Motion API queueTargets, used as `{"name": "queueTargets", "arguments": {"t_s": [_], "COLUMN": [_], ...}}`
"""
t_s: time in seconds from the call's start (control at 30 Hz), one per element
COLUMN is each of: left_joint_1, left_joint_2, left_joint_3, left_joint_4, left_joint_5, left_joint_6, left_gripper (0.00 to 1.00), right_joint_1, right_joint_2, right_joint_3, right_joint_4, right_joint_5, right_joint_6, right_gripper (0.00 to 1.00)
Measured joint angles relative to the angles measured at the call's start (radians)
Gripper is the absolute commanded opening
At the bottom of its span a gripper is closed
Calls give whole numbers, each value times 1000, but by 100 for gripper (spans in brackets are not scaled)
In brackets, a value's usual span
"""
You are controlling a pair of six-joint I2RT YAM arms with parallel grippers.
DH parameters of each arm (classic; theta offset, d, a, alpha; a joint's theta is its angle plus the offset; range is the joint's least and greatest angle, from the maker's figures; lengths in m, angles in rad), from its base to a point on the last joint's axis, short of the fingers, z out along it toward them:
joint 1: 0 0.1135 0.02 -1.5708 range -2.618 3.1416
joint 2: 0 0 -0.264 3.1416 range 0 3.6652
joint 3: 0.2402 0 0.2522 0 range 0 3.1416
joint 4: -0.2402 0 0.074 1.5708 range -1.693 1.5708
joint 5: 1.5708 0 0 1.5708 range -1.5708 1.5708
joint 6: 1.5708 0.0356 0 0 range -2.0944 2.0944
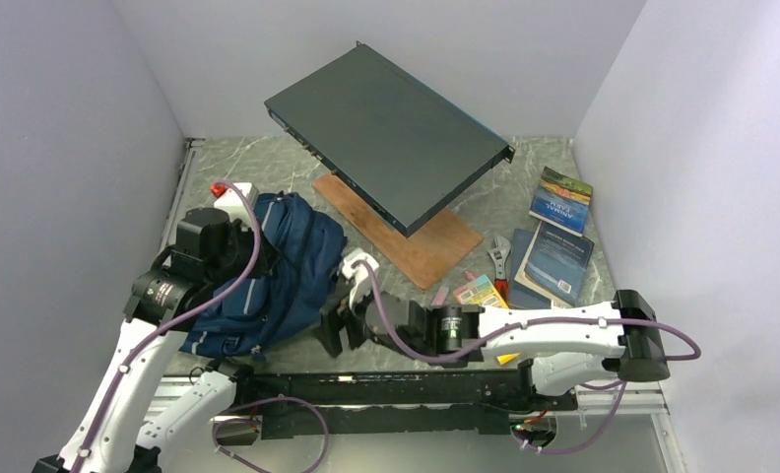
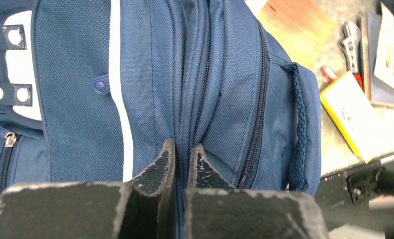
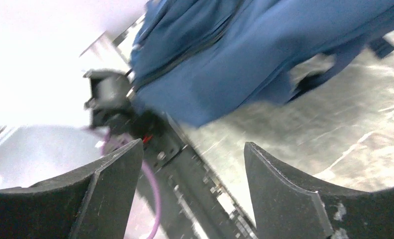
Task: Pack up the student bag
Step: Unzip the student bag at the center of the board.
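Observation:
The student bag (image 1: pixel 283 266), navy blue with light stripes, lies on the table at the left. My left gripper (image 1: pixel 240 244) is over its far left part. In the left wrist view its jaws (image 2: pixel 183 149) are nearly closed, pinching a fold of the bag's fabric (image 2: pixel 225 89) beside a zip. My right gripper (image 1: pixel 337 330) is open and empty just right of the bag's near edge, well above the table. In the right wrist view (image 3: pixel 192 149) the bag (image 3: pixel 264 45) lies beyond its spread fingers, not touching them.
A dark flat device (image 1: pixel 386 133) rests tilted on a wooden board (image 1: pixel 421 241) at the back. Three books (image 1: pixel 561 200) (image 1: pixel 555 261), a wrench (image 1: pixel 502 258), a yellow packet (image 1: pixel 482 293) and a pink eraser (image 1: pixel 439 295) lie to the right.

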Motion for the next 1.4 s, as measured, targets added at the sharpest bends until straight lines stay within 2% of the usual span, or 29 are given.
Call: {"name": "queueTargets", "arguments": {"t_s": [0.17, 0.37, 0.47, 0.5, 0.63, 0.8, 1.07, 1.4], "left_joint_1": [5, 7, 7, 7, 7, 8, 8, 8], "left_joint_2": [27, 32, 27, 24, -5, -39, -40, -55], "left_joint_3": [57, 63, 66, 71, 80, 80, 80, 77], "left_joint_4": [-31, -41, -56, -64, -79, -84, -85, -84], "left_joint_5": [-82, -98, -97, -97, -101, -100, -95, -95], "left_joint_6": [-53, -118, -138, -145, -159, -163, -160, -159], "left_gripper": [0, 0, 0, 0, 0, 0, 0, 0], "right_joint_1": [153, 188, 187, 186, 179, 166, 163, 162], "right_joint_2": [-20, 103, 180, 194, 227, 285, 430, 483], "right_joint_3": [-40, -70, -73, -77, -90, -90, -27, 57], "right_joint_4": [40, 237, 335, 360, 451, 561, 578, 578], "right_joint_5": [-35, -124, -131, -127, -113, -103, -77, -10], "right_joint_6": [-11, -8, -8, -7, 6, 11, 10, 10], "right_gripper": [77, 60, 44, 43, 48, 44, 41, 37]}}
